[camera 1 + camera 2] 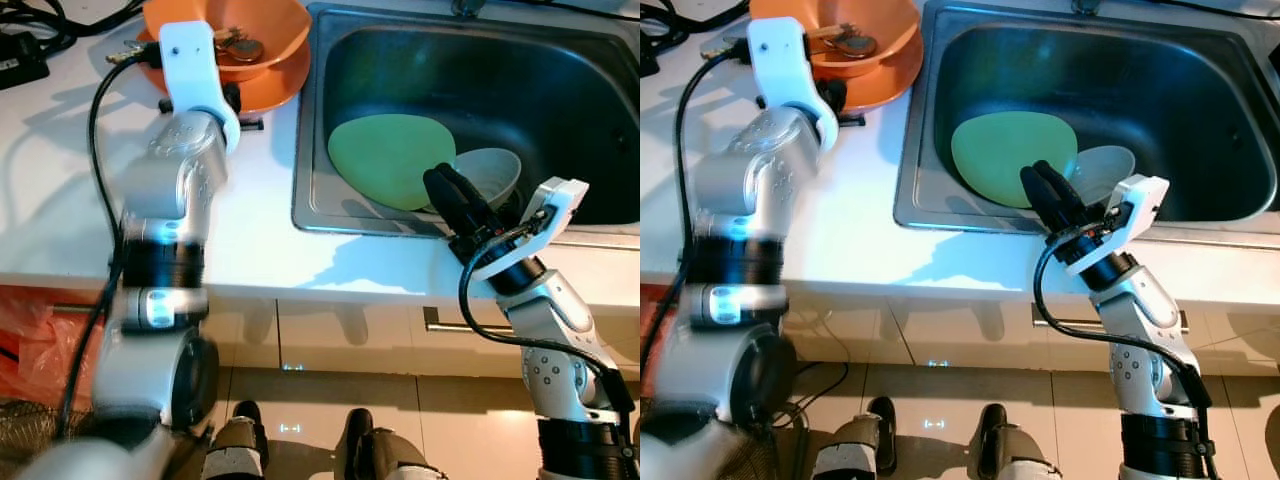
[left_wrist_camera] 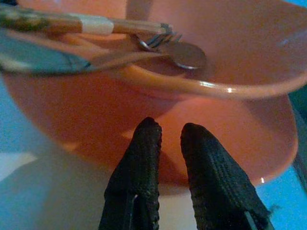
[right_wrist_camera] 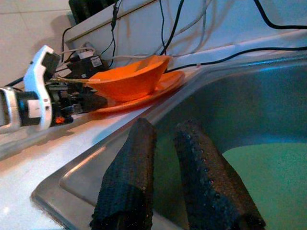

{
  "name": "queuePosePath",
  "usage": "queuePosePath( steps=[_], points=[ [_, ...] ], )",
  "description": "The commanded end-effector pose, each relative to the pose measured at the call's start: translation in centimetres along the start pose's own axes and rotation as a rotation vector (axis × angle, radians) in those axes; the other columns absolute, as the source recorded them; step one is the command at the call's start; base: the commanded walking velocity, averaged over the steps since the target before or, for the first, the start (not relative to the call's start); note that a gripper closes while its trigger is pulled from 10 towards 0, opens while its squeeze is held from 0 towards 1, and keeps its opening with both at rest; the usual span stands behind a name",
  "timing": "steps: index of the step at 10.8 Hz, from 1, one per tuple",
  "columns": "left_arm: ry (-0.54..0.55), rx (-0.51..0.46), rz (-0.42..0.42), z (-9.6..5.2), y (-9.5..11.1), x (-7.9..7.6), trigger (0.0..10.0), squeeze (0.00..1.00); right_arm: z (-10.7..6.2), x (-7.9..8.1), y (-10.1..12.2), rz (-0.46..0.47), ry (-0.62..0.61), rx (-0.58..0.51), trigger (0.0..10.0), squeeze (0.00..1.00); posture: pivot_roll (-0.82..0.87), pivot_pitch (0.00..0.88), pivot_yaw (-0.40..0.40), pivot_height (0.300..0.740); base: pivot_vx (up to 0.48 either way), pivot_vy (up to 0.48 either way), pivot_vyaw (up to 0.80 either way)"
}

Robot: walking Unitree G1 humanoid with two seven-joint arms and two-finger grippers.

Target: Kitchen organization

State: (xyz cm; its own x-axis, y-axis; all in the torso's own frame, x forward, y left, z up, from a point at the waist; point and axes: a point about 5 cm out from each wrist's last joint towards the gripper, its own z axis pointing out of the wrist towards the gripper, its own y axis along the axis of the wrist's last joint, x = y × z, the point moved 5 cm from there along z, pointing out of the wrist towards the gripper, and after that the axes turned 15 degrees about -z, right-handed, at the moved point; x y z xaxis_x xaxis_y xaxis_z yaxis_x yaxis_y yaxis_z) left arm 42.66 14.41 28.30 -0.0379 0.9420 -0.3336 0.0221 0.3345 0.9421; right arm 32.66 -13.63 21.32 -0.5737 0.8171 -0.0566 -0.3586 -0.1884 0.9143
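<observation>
White countertop (image 1: 250, 230) ran left of my steel sink (image 1: 320, 120), where a green plate (image 1: 390, 160) lay beside a pale bowl (image 1: 495, 172). My left gripper (image 2: 165, 139), fingers slightly apart and holding nothing, sat at the rim of the orange plate (image 2: 230, 143) under the orange bowl (image 2: 240, 62) of cutlery (image 2: 163, 43). My right gripper (image 3: 163, 143), likewise slightly parted and empty, hovered over the sink's near edge. I judged a clumsy nudge could tip the stack and spill the cutlery.
</observation>
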Motion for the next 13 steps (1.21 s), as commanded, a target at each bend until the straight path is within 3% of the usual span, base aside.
queuePosePath(
  steps=[1,3,5,7,8,10,12,13],
  points=[
    [0.012,0.041,0.002,-0.8,-1.0,0.0,10.0,0.00,-1.4,0.0,-3.9,0.095,-0.028,0.129,10.0,0.00,0.17,0.282,-0.031,0.740,0.000,0.000,0.00],
    [0.043,0.050,0.018,-3.5,-1.1,0.7,10.0,0.00,-1.3,-0.1,-3.9,0.094,-0.027,0.126,10.0,0.00,0.18,0.289,-0.034,0.740,0.000,0.000,0.00],
    [0.077,0.028,0.011,-5.1,-0.6,1.5,10.0,0.00,-1.2,-0.1,-4.1,0.101,-0.023,0.128,10.0,0.00,0.21,0.291,-0.043,0.740,0.000,0.000,0.00],
    [0.037,-0.051,-0.008,-5.6,1.0,0.3,10.0,0.00,-0.9,0.1,-4.3,0.108,-0.015,0.126,10.0,0.00,0.21,0.288,-0.043,0.740,0.000,0.000,0.00],
    [-0.006,-0.060,-0.007,-5.7,1.6,-1.0,10.0,0.00,-0.8,0.1,-4.3,0.108,-0.015,0.124,10.0,0.00,0.21,0.287,-0.040,0.740,0.000,0.000,0.00],
    [-0.012,-0.028,0.023,-5.0,0.7,-1.2,10.0,0.00,-1.0,0.1,-4.4,0.108,-0.018,0.124,10.0,0.00,0.20,0.285,-0.039,0.740,0.000,0.000,0.00],
    [0.036,0.014,0.054,-2.2,-1.2,0.1,10.0,0.00,-1.0,0.1,-4.4,0.107,-0.019,0.124,10.0,0.00,0.18,0.284,-0.038,0.740,0.000,0.000,0.00],
    [0.042,0.016,0.054,-1.7,-1.3,0.3,10.0,0.00,-1.0,0.2,-4.4,0.107,-0.019,0.123,10.0,0.00,0.18,0.283,-0.037,0.740,0.000,0.000,0.00]
  ],
)
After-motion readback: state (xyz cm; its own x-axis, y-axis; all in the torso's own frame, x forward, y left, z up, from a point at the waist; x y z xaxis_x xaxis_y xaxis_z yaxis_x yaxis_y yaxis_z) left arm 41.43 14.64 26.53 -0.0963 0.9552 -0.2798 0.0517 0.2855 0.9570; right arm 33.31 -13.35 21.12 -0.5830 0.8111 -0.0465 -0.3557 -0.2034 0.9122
